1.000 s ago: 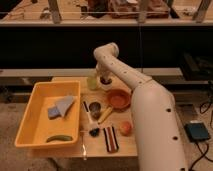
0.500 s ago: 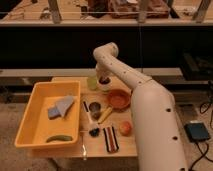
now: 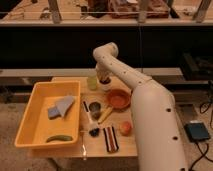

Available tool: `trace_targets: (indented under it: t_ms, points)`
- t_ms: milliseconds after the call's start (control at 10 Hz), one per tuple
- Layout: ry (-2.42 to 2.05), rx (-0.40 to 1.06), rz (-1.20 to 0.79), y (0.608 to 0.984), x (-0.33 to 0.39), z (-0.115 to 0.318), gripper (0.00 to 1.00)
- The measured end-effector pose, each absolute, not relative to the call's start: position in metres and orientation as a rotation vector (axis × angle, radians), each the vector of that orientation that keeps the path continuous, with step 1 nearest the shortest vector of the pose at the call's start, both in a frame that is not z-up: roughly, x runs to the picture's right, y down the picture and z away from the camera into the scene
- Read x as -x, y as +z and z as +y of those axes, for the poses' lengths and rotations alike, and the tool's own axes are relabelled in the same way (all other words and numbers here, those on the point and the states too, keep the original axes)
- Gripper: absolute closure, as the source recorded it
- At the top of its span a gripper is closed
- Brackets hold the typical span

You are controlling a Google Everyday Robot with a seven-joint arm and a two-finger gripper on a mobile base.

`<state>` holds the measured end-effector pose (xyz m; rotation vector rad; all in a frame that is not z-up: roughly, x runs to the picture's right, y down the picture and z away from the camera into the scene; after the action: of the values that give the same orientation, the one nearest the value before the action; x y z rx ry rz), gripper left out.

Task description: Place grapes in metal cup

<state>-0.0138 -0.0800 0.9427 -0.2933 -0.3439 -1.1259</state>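
The metal cup (image 3: 95,108) is a small grey cylinder with a dark inside, standing upright mid-table just right of the yellow bin. My gripper (image 3: 105,80) hangs down from the arm's wrist at the back of the table. It is beside the pale green cup (image 3: 92,83) and over a small white dish (image 3: 107,87), well behind the metal cup. A dark shape sits at the gripper's tip; I cannot tell whether it is the grapes. No grape bunch shows elsewhere on the table.
A yellow bin (image 3: 30,125) on the left holds a grey-blue cloth (image 3: 61,106) and a green pod (image 3: 59,138). An orange bowl (image 3: 118,98), an orange-red fruit (image 3: 125,128), a dark lump with a pale handle (image 3: 94,131) and a striped object (image 3: 110,138) surround the cup.
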Motion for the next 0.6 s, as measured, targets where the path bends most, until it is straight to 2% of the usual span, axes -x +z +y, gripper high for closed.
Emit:
trace_targets:
  t_ms: [400, 600]
  points:
    - [-1.115, 0.257, -0.329, 0.934, 0.012, -0.084, 0.99]
    - [-1.097, 0.196, -0.298, 0.91, 0.005, -0.101, 0.99]
